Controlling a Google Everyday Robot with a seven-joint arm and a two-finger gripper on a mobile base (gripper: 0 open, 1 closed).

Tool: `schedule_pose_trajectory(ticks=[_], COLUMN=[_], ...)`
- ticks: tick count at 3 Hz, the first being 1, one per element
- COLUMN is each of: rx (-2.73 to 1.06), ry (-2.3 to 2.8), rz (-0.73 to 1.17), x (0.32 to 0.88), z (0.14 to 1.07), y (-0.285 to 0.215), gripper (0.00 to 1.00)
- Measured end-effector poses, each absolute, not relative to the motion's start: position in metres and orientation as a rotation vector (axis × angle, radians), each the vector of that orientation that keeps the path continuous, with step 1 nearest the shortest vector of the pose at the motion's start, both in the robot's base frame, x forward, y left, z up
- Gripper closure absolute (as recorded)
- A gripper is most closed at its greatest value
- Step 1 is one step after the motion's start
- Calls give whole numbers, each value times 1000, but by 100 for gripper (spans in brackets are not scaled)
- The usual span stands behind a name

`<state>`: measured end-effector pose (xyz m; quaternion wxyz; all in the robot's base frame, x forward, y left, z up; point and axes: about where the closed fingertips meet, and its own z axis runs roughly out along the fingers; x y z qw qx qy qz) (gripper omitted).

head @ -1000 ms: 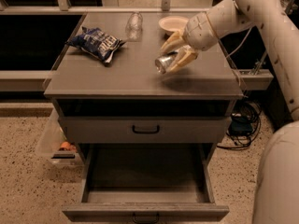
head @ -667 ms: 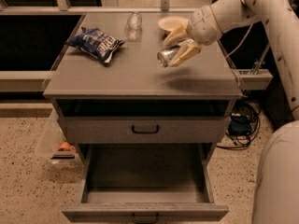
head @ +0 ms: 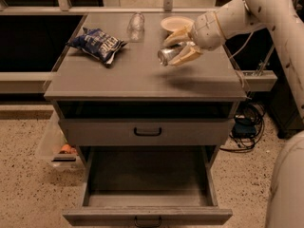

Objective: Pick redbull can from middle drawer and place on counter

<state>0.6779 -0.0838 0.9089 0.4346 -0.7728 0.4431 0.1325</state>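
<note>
My gripper (head: 175, 45) hangs over the right half of the counter (head: 118, 80), opening around the redbull can (head: 166, 55). The can is silver and lies tilted on its side between the tan fingers (head: 188, 56), its end facing left, a little above the counter surface. The white arm reaches in from the upper right. The middle drawer (head: 147, 215) is pulled wide open at the bottom of the view, and its dark floor shows nothing on it. The drawer above it (head: 147, 133) is closed.
A blue-and-white snack bag (head: 99, 44) lies on the counter's left side. A clear plastic bottle (head: 136, 23) and a pale bowl (head: 175, 23) stand at the back. Cables (head: 244, 125) lie on the floor to the right, and a clear bin (head: 57, 148) to the left.
The gripper with the can has moved a little toward the back of the counter and slightly left. Nothing else has moved.
</note>
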Motion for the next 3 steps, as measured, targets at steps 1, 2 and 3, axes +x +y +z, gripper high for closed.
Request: schedule_pose_trajectory(ticks=[1,2,3], rx=[-1921,-1921,-1921], ry=[1106,1106,1106], rz=[332,332,332], x=[678,678,678], z=[906,906,906], y=[-84,-84,-84], gripper=[10,0,0])
